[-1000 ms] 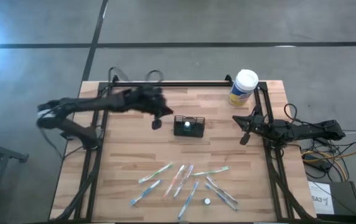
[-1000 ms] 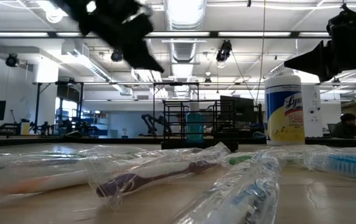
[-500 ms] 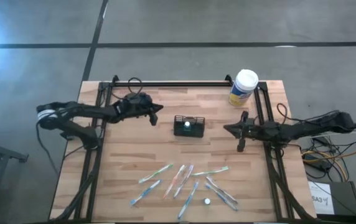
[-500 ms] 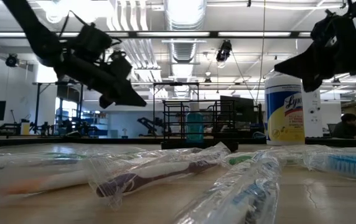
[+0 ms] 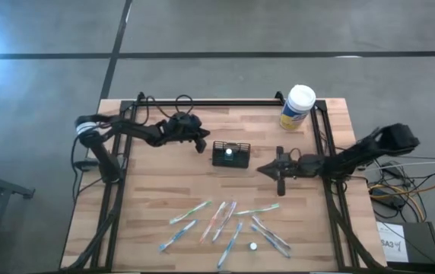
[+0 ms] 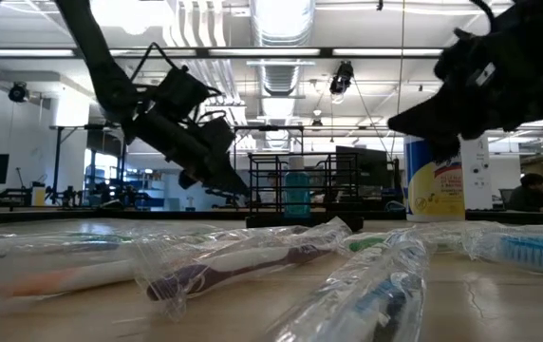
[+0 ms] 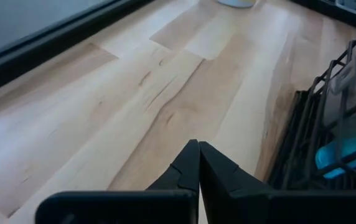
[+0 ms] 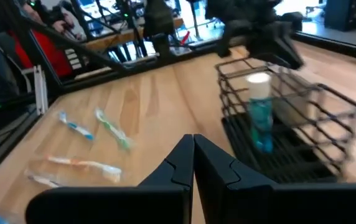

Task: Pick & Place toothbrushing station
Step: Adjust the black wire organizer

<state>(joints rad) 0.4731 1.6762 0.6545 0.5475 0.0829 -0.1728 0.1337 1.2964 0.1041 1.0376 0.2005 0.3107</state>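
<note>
The small black wire-mesh toothbrushing station [image 5: 230,154] sits mid-surface between your arms; left gripper [image 5: 201,146] and right gripper [image 5: 279,176] both have jaws together, so part one pair before reaching a toothbrush

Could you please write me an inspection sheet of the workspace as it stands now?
Surface: wooden table, dark frame rails along its edges.
Job's things: black wire caddy mid-table, holding a teal tube with a white cap; wrapped toothbrushes scattered at the table's near edge.
Clutter: wipes canister at the far right corner.
Grippers: left gripper shut, empty, just left of the caddy; right gripper shut, empty, right of the caddy.
Cables: loops along the far rail; a tangle on the floor at right.
Surroundings: grey floor; lab room with racks behind.
</note>
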